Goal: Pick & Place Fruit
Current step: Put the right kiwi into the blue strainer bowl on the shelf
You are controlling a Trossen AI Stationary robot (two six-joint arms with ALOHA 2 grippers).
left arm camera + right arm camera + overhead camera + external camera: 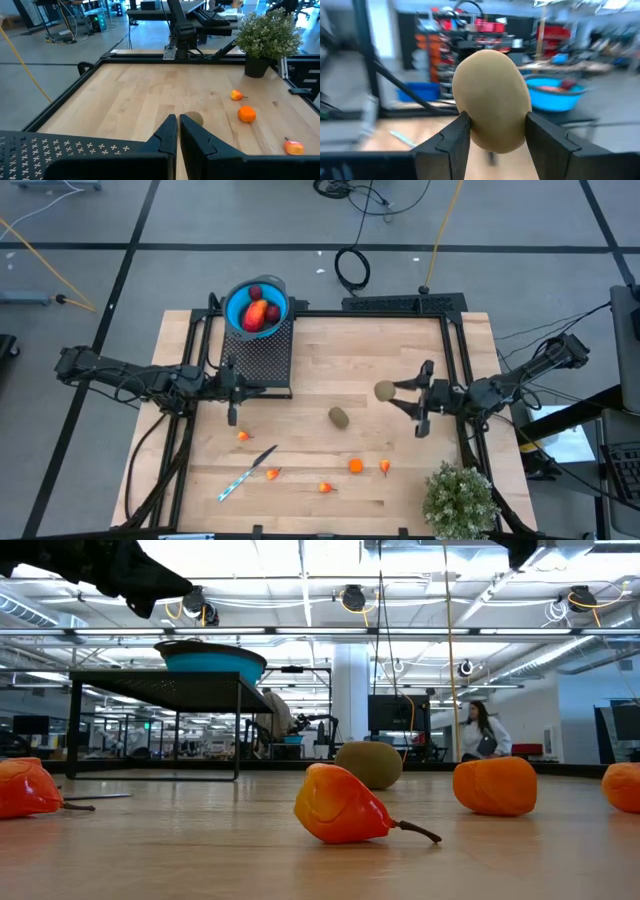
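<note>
Two fingers of the right gripper (492,132) are clamped on an olive-brown oval fruit (491,100), held above the wooden table (330,370) on its right side. A second olive-brown oval (339,417) lies on the table near the middle. Small orange pieces (355,466) are scattered along the near edge, beside a knife with a light-blue handle (248,472). The left gripper (176,131), fingers pressed together and empty, sits beside the black mesh stand (262,358). On that stand, the blue bowl (234,310) holds red fruit (255,315). A potted plant (459,498) occupies the near right corner. No readable writing shows.
</note>
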